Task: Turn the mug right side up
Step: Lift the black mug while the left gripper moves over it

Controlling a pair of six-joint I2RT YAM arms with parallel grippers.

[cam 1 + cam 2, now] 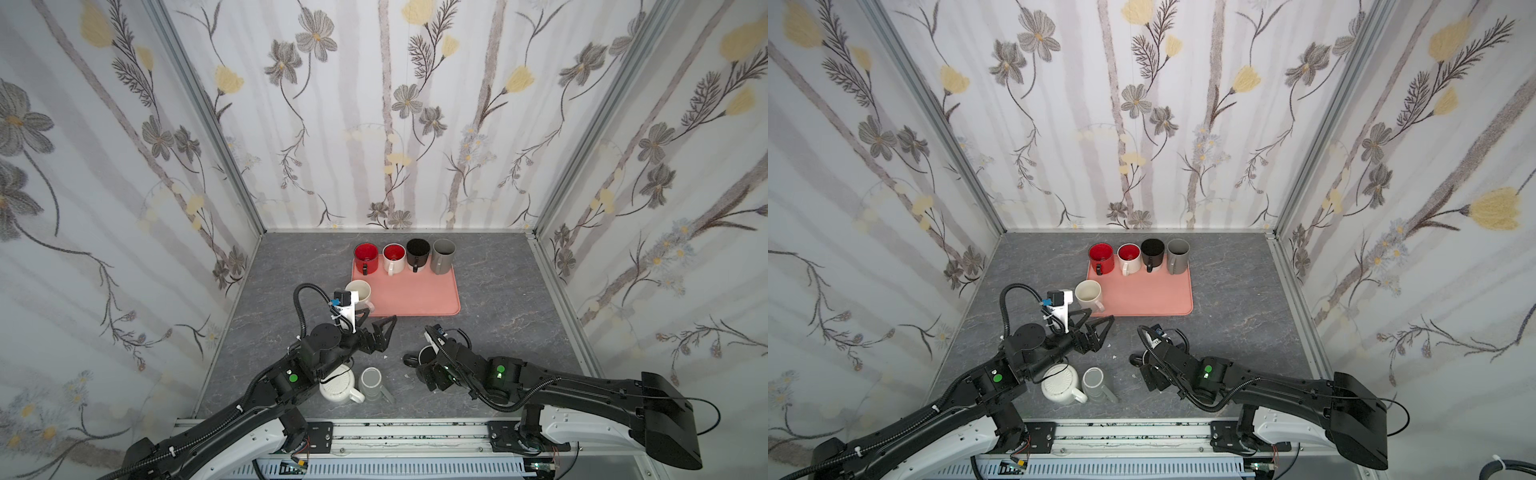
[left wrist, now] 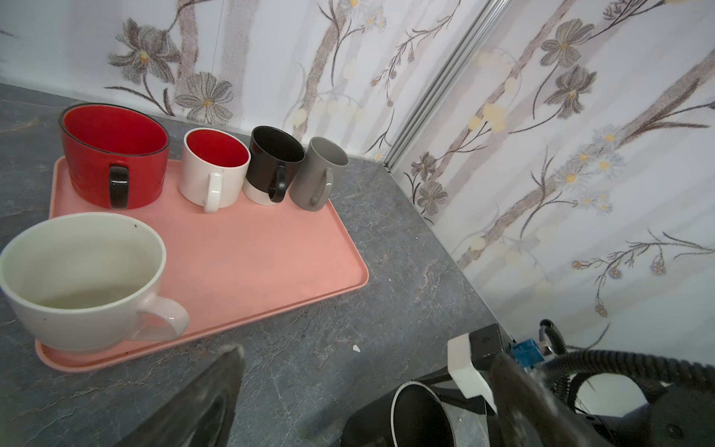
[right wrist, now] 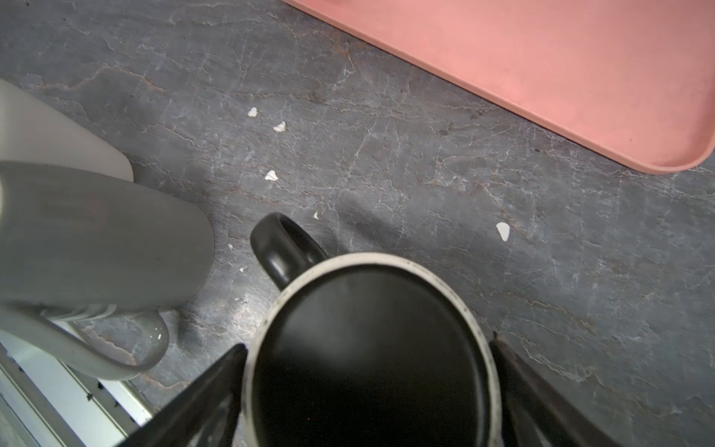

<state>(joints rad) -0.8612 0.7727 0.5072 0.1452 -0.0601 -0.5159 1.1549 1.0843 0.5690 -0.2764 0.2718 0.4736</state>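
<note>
Eight ceramic mugs in all: one red mug with a black handle (image 1: 366, 257), one white mug with a red inside (image 1: 394, 257), one black mug with a white base (image 1: 417, 254), one black mug with a white rim (image 3: 367, 348), two grey ones, a far grey mug (image 1: 444, 256) and a near grey mug (image 1: 372, 384), one wide cream cup (image 1: 359, 293) and one plain white mug (image 1: 337, 386). One pink rectangular plastic tray (image 1: 419, 297). At least five small white chips (image 3: 271, 175).

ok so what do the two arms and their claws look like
The left arm and right arm are black jointed segments with white shells at the base, a green dot each and ribbed black cables. The left claw and right claw each have two black triangular fingers. White camera blocks with blue plugs sit on the wrists.
</note>
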